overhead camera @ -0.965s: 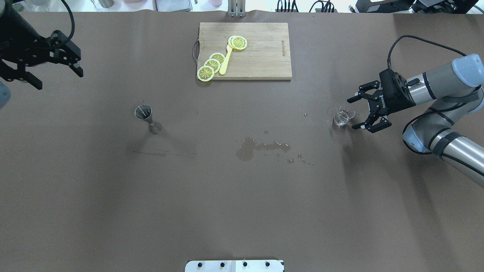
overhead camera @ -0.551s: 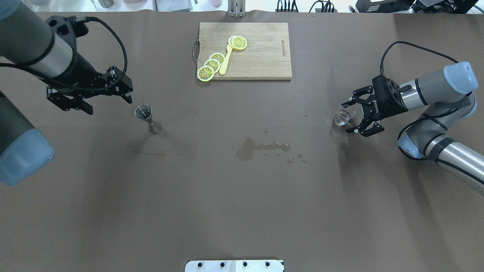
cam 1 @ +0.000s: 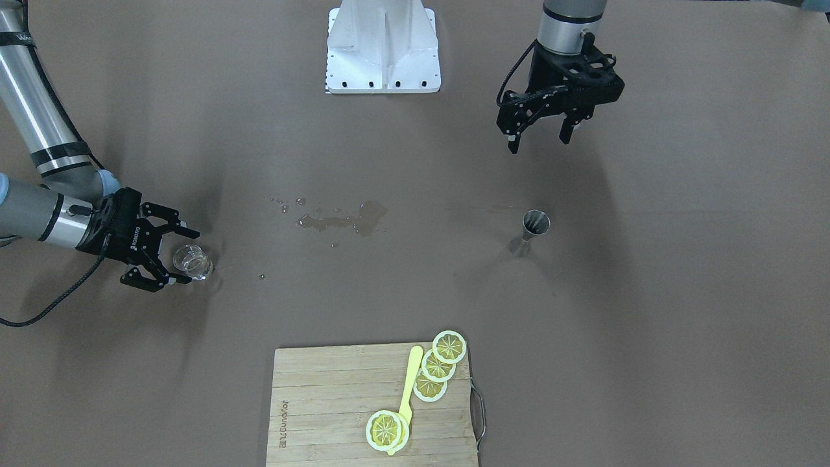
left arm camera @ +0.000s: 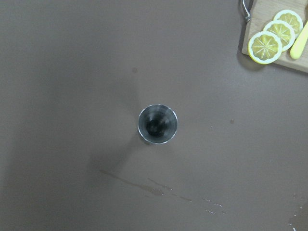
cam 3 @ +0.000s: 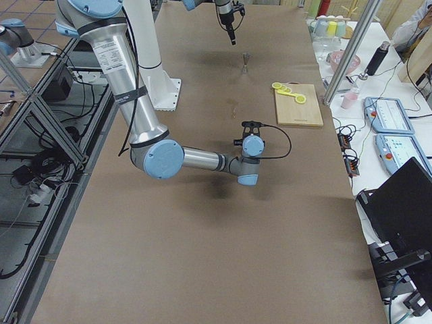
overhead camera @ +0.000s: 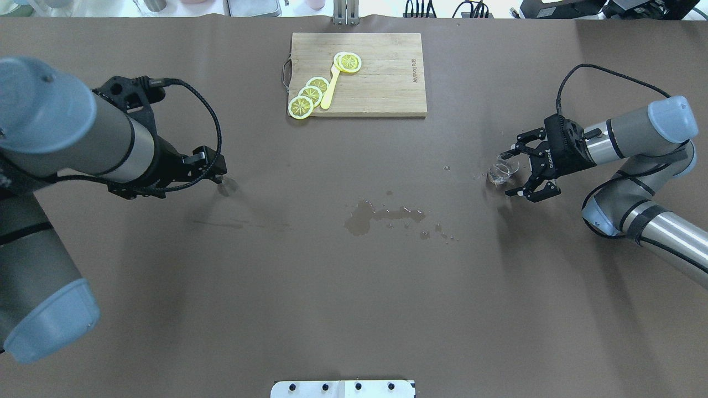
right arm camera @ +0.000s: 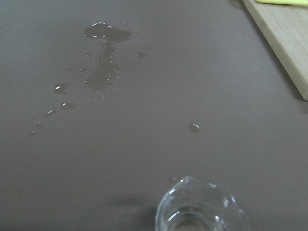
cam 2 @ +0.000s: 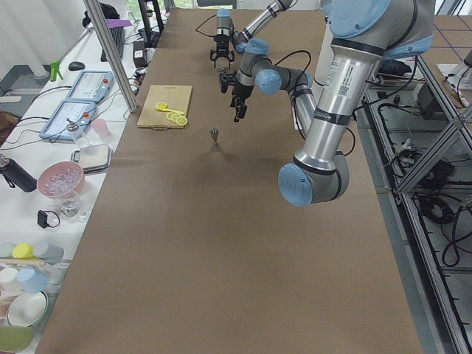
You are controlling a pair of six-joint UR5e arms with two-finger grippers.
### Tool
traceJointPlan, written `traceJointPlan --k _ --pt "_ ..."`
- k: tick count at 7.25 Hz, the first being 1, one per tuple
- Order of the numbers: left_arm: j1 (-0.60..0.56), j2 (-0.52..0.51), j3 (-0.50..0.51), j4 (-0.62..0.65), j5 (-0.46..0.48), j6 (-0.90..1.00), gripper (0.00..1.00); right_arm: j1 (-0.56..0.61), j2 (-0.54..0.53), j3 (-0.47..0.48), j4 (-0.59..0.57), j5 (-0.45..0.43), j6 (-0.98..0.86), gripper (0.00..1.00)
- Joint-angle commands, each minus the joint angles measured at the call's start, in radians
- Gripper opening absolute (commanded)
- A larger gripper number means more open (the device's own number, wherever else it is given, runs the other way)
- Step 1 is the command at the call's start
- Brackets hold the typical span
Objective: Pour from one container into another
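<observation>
**Changes.** The left gripper (cam 1: 538,139) has travelled in from the table's left side. It now hangs high over the jigger (cam 1: 535,224), and in the overhead view it covers the jigger's cup. Its fingers are spread. The right gripper (overhead camera: 509,172) has eased forward, so the glass cup (overhead camera: 502,171) now sits between its spread fingers (overhead camera: 517,192). The fingers flank the cup without pressing on it. Neither the cup nor the jigger has shifted.

**Containers.**
- Glass cup: upright on the table (overhead camera: 354,309), toward the robot's right. It is clear with bright glints, and whether it holds any liquid cannot be told.
- Jigger: silvery steel, upright on its flared base, toward the robot's left and well apart from the cup. Its cone is dark and reflective inside, and whether it holds any liquid cannot be told.

**Other items.**
- Puddle (overhead camera: 362,215): it lies with scattered droplets on the table between the two containers.
- Wooden cutting board (overhead camera: 381,83): it sits at the far edge and carries lemon slices (overhead camera: 301,106) and a yellow utensil (overhead camera: 330,91).
</observation>
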Motion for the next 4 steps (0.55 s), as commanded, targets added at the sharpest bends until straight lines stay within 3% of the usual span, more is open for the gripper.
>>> traceJointPlan --k 1,2,4 --pt "0.071 0.022 -0.028 0.015 0.351 0.007 0.98 0.000 -0.001 -0.004 0.046 -0.009 0.001 0.94" --pt "0.103 0.020 -0.030 0.052 0.465 0.007 0.98 0.000 -0.001 -0.005 0.055 -0.011 0.002 0.94" --pt "0.145 0.020 0.011 0.057 0.471 -0.008 0.98 -0.003 -0.001 -0.017 0.055 -0.011 0.001 0.93"
